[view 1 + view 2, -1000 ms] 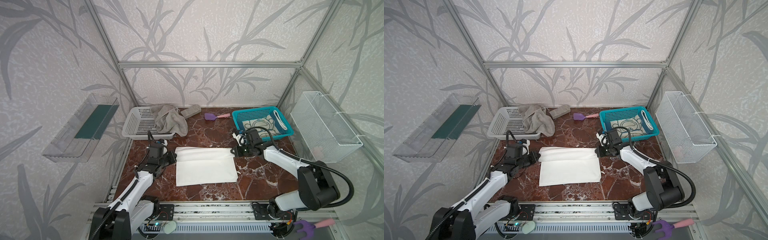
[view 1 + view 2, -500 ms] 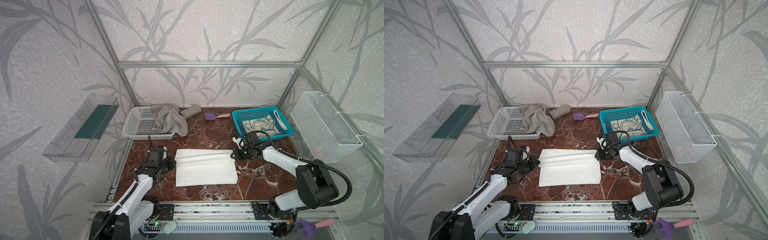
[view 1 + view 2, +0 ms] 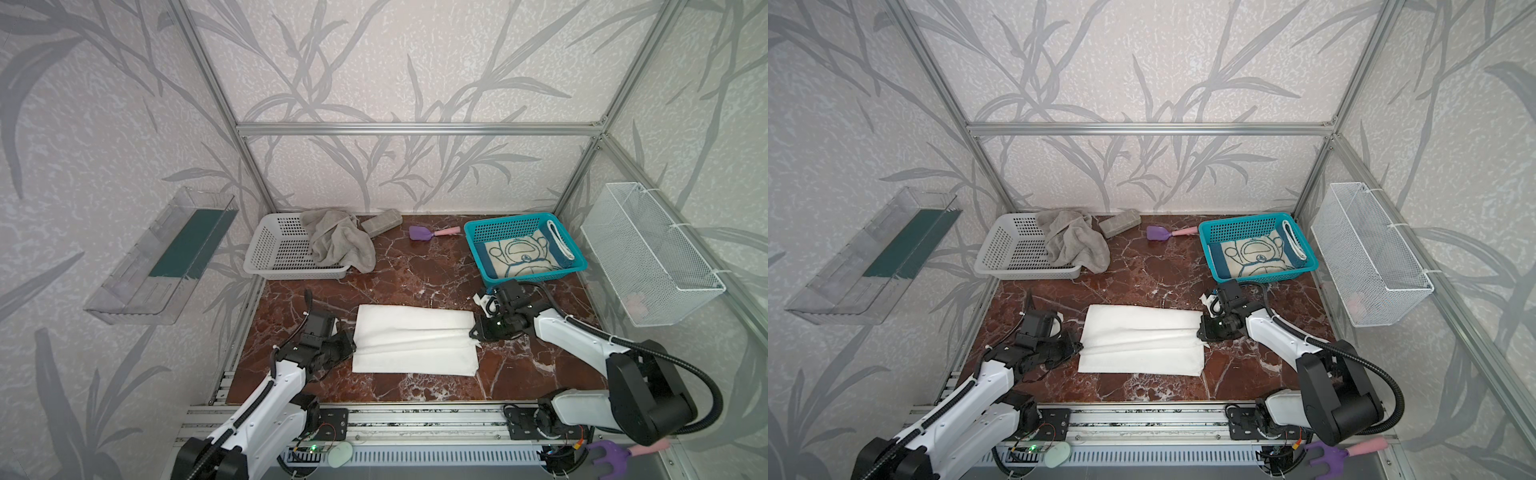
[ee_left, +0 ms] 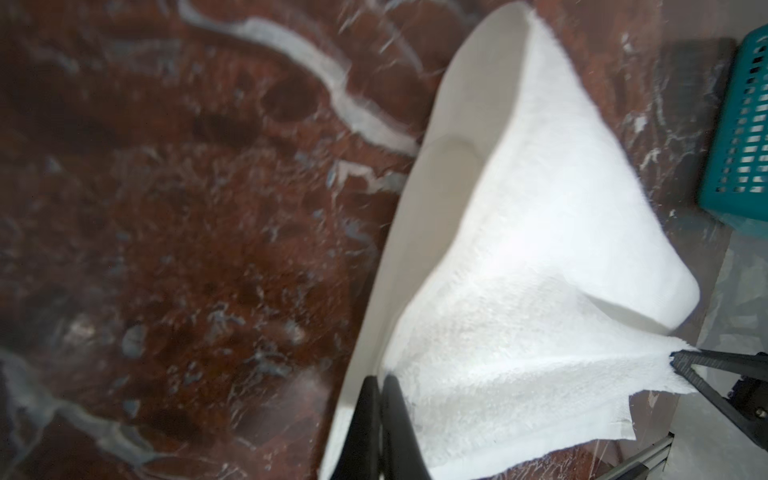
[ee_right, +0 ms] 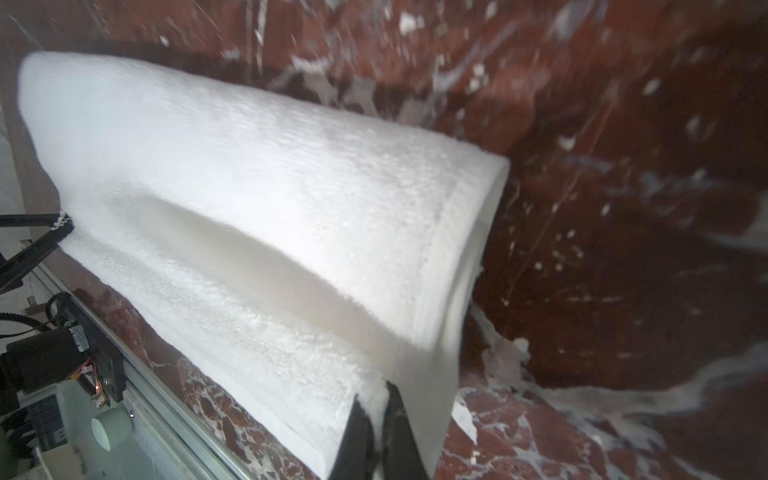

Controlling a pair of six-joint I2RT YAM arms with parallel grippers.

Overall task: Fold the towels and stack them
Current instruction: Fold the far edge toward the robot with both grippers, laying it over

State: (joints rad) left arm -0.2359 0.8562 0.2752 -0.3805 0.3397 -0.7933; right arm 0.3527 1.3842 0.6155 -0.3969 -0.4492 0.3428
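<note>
The white towel (image 3: 413, 343) lies on the bench (image 3: 415, 274), nearer me than the teal basket (image 3: 540, 277) and to its left. My left jaws are shut on the towel's short end far from the basket, and my right jaws are shut on the end beside the basket. Each pinches only a thin bit of edge, about halfway along that end. The upper layer arches between them as a loose roll. I judge the fold half made: the held edge is not yet at the towel's near edge.

The pinches are shallow, so a tug from either arm could pull the terry free and drop one side. If one arm leads, the top layer lands skewed and the edges will not meet. The middle sags into a crease, and laid down slack it would set as a ridge. The bench looks slick, so the bottom layer may slide along.

The cartoon towel (image 3: 519, 257) sits in the basket. The grey towel (image 3: 336, 241) hangs over a white basket (image 3: 274, 249) well left of it.
</note>
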